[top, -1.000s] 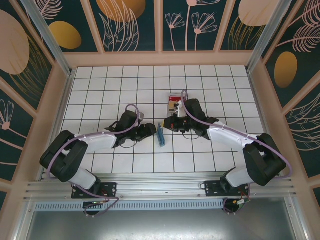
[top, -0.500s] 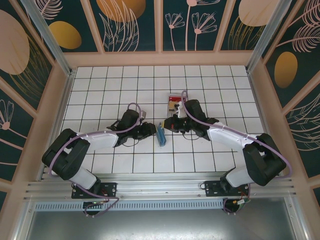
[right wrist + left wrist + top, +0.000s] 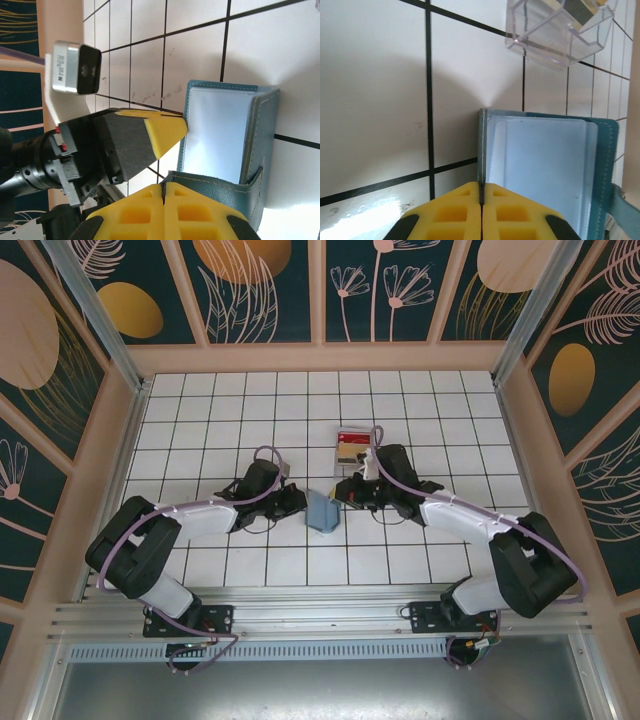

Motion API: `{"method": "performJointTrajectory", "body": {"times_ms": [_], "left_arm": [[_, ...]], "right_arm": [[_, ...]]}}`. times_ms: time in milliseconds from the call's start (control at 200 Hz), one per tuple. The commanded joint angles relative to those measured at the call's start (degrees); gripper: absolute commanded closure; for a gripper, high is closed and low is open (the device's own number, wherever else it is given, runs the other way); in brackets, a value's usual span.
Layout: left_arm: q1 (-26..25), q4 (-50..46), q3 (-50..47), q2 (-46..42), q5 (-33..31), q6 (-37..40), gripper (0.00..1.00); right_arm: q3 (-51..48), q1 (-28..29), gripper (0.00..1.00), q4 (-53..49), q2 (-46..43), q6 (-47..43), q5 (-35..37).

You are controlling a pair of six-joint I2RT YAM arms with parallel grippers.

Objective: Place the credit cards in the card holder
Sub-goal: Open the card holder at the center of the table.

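The teal wallet (image 3: 321, 511) is found near the middle of the tiled table (image 3: 240, 410), between the two claws, partly unfolded with its pale grey inner face showing. The left claw (image 3: 303, 502) is pressed together on the wallet's left edge. In the left wrist view the thin teal edge (image 3: 481, 150) is seen running straight into the seam between the closed yellow pads (image 3: 455, 215). The right claw (image 3: 338, 492) is likewise clamped on the wallet, here on the teal flap (image 3: 210, 182) at its right side, which is gripped between the right claw's yellow pads (image 3: 195, 215). The flap is raised off the tiles. The cards (image 3: 351, 440), one of them red, are kept in a clear plastic box (image 3: 555, 40) just beyond the wallet on the far side, apart from both claws.
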Motion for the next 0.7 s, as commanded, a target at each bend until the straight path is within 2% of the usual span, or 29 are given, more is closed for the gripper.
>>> {"method": "performJointTrajectory", "body": {"times_ms": [0,280,345,696], "left_arm": [[-0.12,-2.08,-0.62,-0.22,-2.14,1.22,0.93],[-0.11,-3.39,-0.91,0.59,-3.39,2.24,0.92],[-0.03,-3.48,-0.86,1.21,-3.55,2.44,0.91],[-0.09,-3.22,-0.08,3.51,-3.66,2.89,0.91]], "right_arm": [[-0.77,-0.78,0.95,0.14,-1.70,-0.34,0.71],[-6.86,-2.16,0.92,-3.08,-3.37,-1.54,5.94],[-8.18,-4.45,0.90,-3.33,-3.26,-1.92,6.47],[-6.94,-7.27,0.60,-9.45,-3.62,-6.88,9.81]]}}
